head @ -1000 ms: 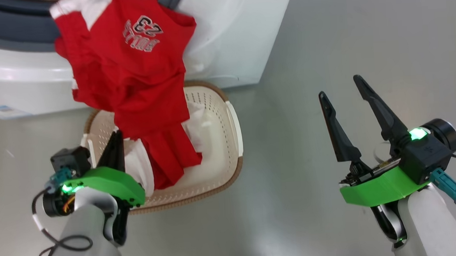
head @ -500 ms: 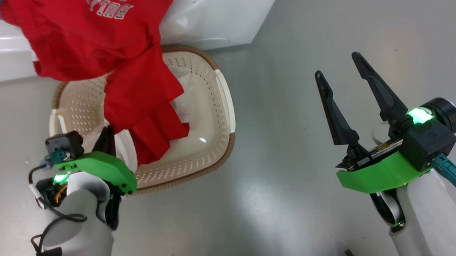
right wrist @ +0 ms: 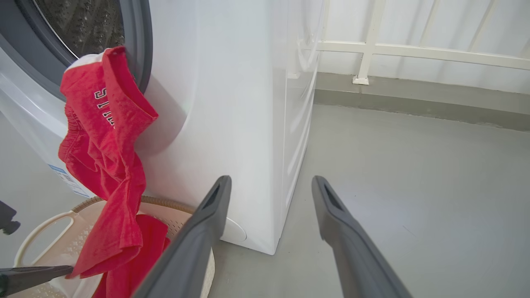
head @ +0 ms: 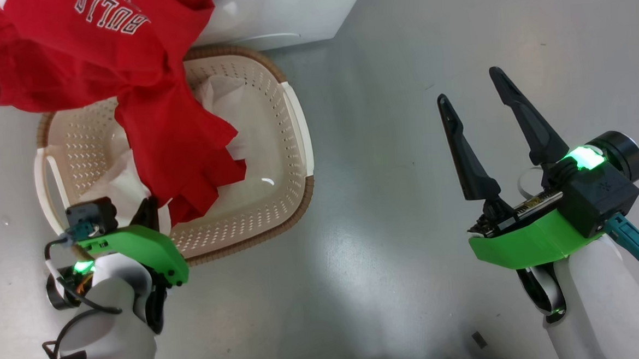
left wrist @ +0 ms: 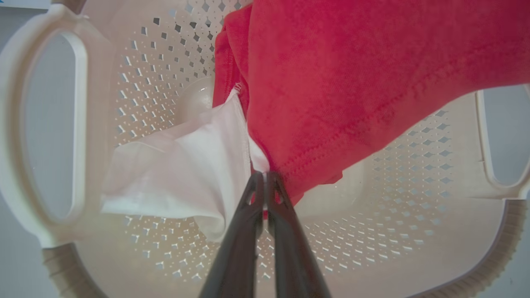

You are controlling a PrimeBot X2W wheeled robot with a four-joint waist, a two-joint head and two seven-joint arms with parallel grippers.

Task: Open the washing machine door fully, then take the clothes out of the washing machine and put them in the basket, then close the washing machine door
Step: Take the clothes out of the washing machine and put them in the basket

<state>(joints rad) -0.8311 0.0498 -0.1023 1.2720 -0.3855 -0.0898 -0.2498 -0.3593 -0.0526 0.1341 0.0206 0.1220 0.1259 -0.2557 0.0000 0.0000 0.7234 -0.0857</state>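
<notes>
hazard register, unloading step.

- clothes (head: 153,128): red jersey with a white piece, strung from the grey gasket (right wrist: 138,45) of the washing machine (right wrist: 232,103) down into the basket (head: 295,126). lower folds lie inside the basket; upper end hangs on the drum mouth.
- left claw (left wrist: 265,178): clenched on a thin edge where white cloth meets red hem, low over the basket's near end.
- right claw (head: 468,87): released, empty, well apart over the bare floor (head: 389,252).

likely faults:

1. slip. the pinch takes only a narrow seam, and the jersey's weight on the gasket resists any pull, so the cloth may slide out.
2. bridging. if the cloth is let go now, the jersey probably stays draped between machine and basket, and the door could later shut on it.
3. basket drag. the basket looks light and stands free on the floor, so a hard tug toward its near rim may shift or tip it.
4. spill. loose folds drawn past the rim could land on the floor.
5. unknown. whether more garments remain in the drum cannot be told.
</notes>
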